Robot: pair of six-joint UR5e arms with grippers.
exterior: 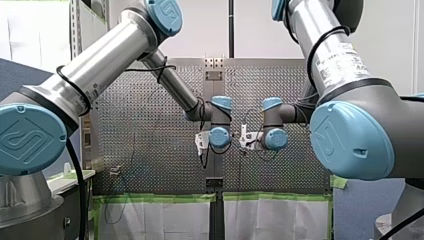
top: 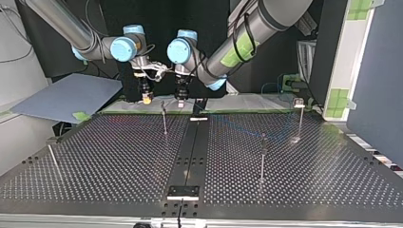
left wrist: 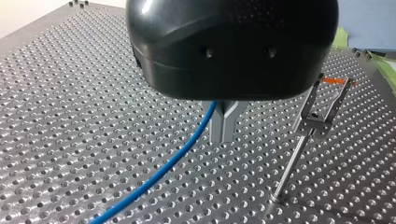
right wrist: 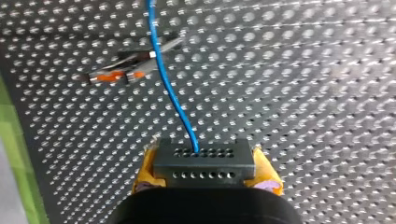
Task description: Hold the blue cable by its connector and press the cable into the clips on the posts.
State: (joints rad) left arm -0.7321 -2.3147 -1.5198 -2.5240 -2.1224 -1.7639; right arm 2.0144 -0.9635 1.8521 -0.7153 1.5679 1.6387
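Front view: your left tool and right tool hang side by side above the bench; their grip is unreadable there.

Top view: both hover at the bench's edge on the arms' side, with a thin post just ahead, between them.

Left wrist view: metal fingers pinch the blue cable, and the post's clip stands just beside them, clear of the cable.

Right wrist view: yellow pads clench the connector; the cable runs straight ahead across one end of that clip.

Your left tool looks the nearer for the sideways press.
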